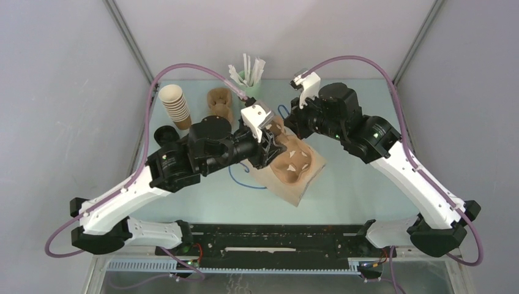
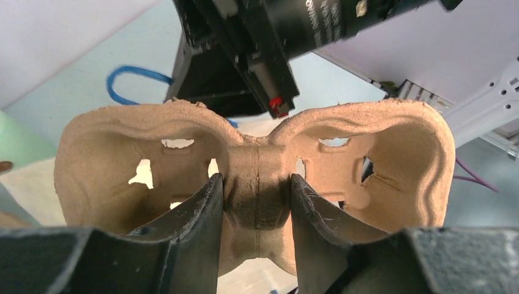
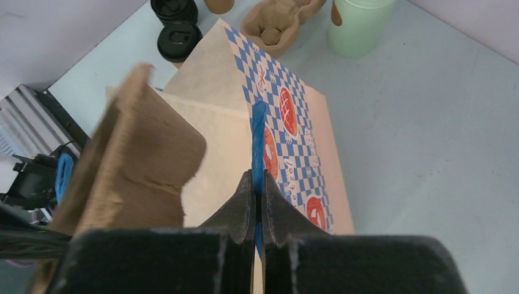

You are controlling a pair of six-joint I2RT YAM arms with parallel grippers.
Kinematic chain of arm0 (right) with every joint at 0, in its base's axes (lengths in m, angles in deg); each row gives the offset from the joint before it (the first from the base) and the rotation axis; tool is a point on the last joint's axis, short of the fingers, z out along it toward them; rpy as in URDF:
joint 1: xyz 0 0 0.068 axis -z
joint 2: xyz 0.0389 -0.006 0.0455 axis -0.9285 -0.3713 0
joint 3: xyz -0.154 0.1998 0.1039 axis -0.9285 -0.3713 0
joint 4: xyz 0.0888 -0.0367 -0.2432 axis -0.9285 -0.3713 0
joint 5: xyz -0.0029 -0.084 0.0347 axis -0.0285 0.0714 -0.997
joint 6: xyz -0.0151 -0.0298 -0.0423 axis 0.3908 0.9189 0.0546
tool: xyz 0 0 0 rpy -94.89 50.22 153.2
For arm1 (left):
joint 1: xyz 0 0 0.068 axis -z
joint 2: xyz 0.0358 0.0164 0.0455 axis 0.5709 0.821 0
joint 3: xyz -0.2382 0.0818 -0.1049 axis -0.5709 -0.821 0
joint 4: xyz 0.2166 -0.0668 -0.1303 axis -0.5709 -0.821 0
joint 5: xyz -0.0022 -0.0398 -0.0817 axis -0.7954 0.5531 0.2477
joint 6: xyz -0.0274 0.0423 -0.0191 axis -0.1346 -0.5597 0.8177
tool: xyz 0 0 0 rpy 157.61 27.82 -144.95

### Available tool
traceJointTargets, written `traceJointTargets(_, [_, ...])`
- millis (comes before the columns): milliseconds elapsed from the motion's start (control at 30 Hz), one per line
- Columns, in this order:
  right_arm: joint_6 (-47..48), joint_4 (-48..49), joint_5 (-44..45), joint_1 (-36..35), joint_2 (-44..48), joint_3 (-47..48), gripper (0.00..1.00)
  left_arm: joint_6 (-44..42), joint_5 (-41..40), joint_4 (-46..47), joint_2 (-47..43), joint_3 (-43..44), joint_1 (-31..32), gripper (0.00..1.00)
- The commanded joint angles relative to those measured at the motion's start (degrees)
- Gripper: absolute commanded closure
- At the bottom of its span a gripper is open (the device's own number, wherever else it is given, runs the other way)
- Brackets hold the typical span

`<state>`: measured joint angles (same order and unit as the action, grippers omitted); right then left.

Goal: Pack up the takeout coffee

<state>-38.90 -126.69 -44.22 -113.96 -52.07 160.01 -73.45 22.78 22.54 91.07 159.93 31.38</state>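
Observation:
Two takeout coffees show as black lids [image 3: 179, 40] [image 3: 174, 9] at the far left of the table; one black lid [image 1: 164, 133] sits beside my left arm. My left gripper [image 2: 257, 180] [image 1: 269, 144] is shut on the middle ridge of a pulp cup carrier [image 2: 398, 159] [image 1: 295, 164], whose pockets hold nothing. It holds the carrier tilted over a paper bag [image 1: 292, 191] [image 3: 287, 122] printed with blue checks. My right gripper [image 3: 257, 177] [image 1: 292, 117] is shut on the bag's blue handle [image 3: 258, 131].
A stack of lidless brown cups [image 1: 174, 104] and a spare pulp carrier [image 1: 220, 104] [image 3: 278, 21] stand at the back left. A green cup of stirrers [image 1: 251, 76] [image 3: 358, 24] stands at the back centre. The bag's other blue handle [image 1: 245, 177] loops onto the table.

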Motion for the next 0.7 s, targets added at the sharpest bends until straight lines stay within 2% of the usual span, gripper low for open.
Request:
traceJointTargets(0, [-1.51,5.0,-0.79,-0.81,3.88,-0.2,1.0,4.94,4.17,7.18,-3.46,-5.95,-0.28,0.67])
traceJointTargets(300, [-1.56,6.15,-4.86,-0.82,4.84,-1.86,1.0,2.61,6.37,10.31,-9.18,-17.46,-0.4,0.66])
traceJointTargets(433, [-1.37,5.99,-6.21,-1.01,5.38,-1.98,1.0,5.2,10.7,13.62,-10.54,-20.92,-3.84,0.66])
traceJointTargets(600, [-1.27,5.72,-5.71,-1.59,6.07,-2.3,1.0,7.42,14.96,14.21,-8.24,-20.93,-5.03,0.66])
traceJointTargets(667, [-1.5,5.67,-4.92,-2.14,6.07,-2.23,1.0,8.46,14.12,13.6,-6.63,-20.18,-5.02,0.67])
